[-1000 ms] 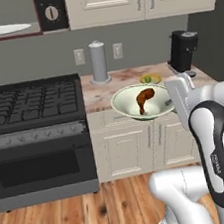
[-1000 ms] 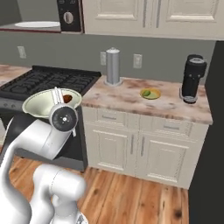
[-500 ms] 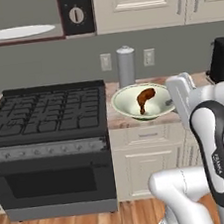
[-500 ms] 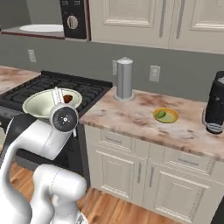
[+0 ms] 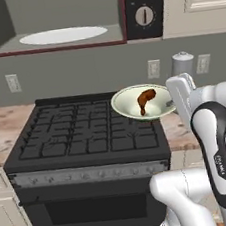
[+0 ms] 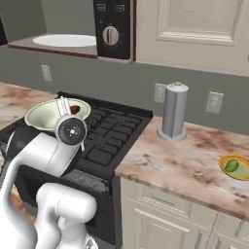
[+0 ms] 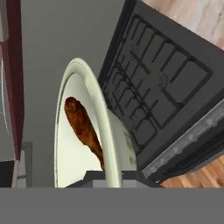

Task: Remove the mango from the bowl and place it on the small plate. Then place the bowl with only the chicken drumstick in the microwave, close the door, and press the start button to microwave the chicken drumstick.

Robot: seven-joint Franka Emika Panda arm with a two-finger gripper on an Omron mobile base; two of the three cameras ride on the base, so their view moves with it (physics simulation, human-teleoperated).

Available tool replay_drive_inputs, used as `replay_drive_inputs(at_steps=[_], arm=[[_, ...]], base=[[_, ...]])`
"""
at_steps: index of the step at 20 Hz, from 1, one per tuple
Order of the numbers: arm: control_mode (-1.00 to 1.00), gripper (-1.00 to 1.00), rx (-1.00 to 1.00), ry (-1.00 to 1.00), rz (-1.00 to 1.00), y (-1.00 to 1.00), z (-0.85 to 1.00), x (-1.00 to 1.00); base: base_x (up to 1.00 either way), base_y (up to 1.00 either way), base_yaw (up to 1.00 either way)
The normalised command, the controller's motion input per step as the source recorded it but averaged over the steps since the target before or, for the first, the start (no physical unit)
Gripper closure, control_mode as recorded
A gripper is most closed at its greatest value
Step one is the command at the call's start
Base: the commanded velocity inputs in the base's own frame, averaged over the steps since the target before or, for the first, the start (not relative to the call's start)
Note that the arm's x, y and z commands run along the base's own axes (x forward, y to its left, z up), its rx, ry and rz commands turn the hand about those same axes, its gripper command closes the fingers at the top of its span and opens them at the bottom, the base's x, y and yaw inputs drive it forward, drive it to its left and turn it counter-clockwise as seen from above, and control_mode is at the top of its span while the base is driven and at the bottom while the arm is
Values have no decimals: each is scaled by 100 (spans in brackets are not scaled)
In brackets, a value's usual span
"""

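**Bowl held over the stove**

The gripper (image 5: 176, 101) is clamped on the rim of the bowl (image 5: 143, 103). The drumstick (image 5: 146, 99) lies inside, just beyond the jaws. The microwave (image 5: 142, 10) stands open above; mango (image 6: 232, 166) and plate (image 6: 236, 168) sit well off to the side.

Off-white bowl (image 5: 134, 103) with pale greenish inside, reddish-brown chicken drumstick (image 5: 145, 99) in it; black stove (image 5: 87, 133) with dark grates. Black microwave (image 5: 142, 10) with grey interior, white turntable (image 5: 63, 35), dark red trim; small plate (image 6: 235, 168) yellow-orange rimmed with green mango (image 6: 232, 166). Surface (image 6: 185, 163) mottled pink-beige marble, cabinets (image 6: 194, 22) cream, canister (image 6: 174, 111) grey, wall (image 5: 79, 69) grey-green.
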Motion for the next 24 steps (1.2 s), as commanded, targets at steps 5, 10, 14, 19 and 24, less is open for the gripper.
replay_drive_inputs(at_steps=[5,10,14,19,24], arm=[[100,100,0,0,0,0,0,0],[100,100,0,0,0,0,0,0],[100,100,0,0,0,0,0,0],[100,100,0,0,0,0,0,0],[100,100,0,0,0,0,0,0]], base=[[28,51,-25],[23,72,-34],[18,94,-31],[39,54,-21],[52,0,-5]])
